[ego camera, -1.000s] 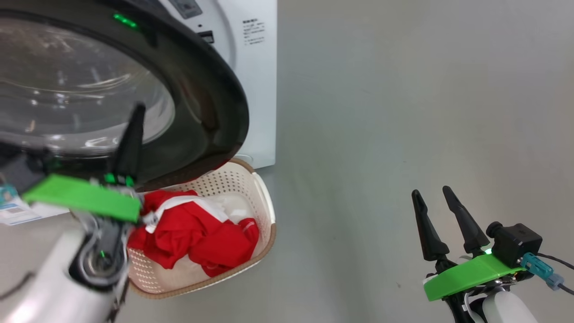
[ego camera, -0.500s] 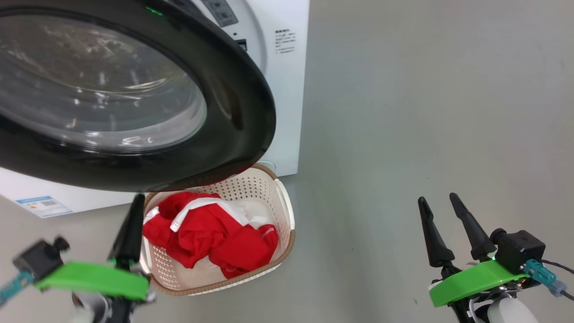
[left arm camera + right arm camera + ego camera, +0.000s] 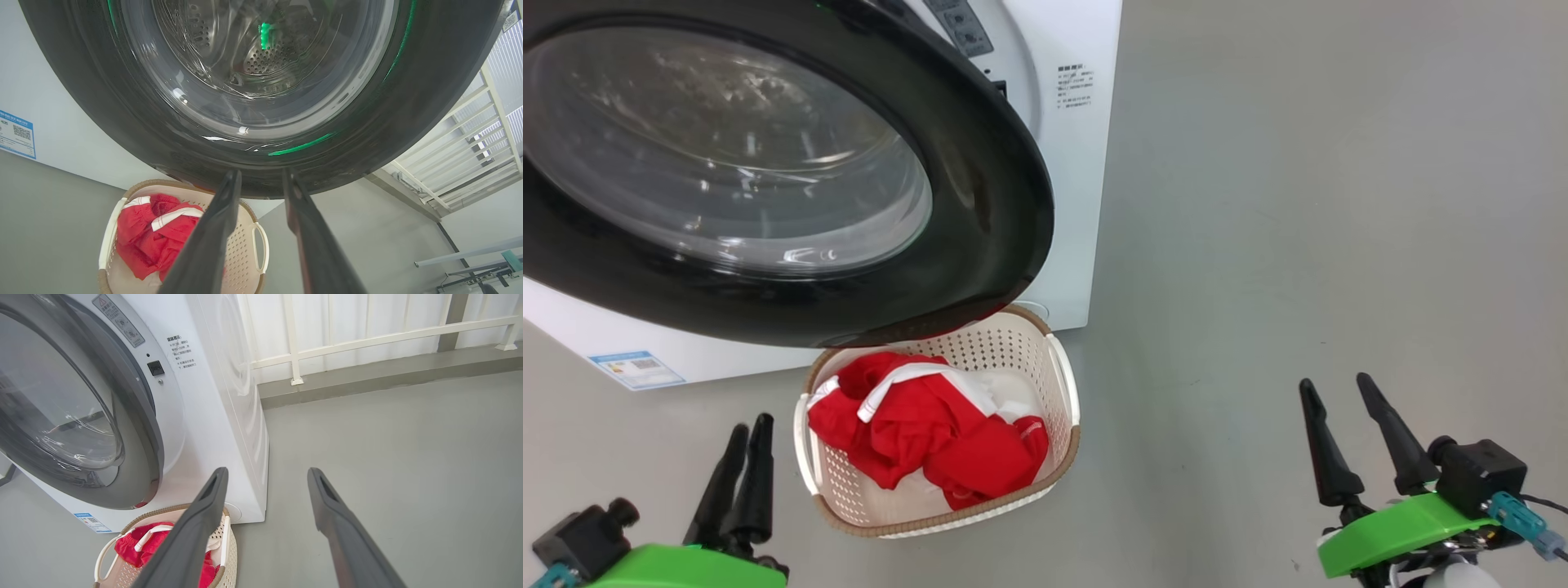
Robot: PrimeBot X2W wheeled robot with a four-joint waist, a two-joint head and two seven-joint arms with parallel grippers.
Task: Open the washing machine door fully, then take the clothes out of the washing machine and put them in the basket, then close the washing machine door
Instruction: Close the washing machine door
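Head view: washing machine door (image 3: 980,204) stood open, swung out from the washing machine (image 3: 1078,163). One basket (image 3: 1066,392) sat on the floor right at the machine's foot, under the door's lower edge, likely for a short drop. The clothes (image 3: 915,433) lay bunched inside it, one red-and-white heap, piece count unclear. Left gripper (image 3: 752,425) hung low beside the basket and right gripper (image 3: 1335,381) well off to the side, both clear of the door. Left wrist view: two fingers slightly parted, nothing between them; drum (image 3: 265,61) behind the glass looked empty. Right wrist view: two fingers spread wide, empty; door stood open, out from the front panel. Count: one door, one basket, two grippers.
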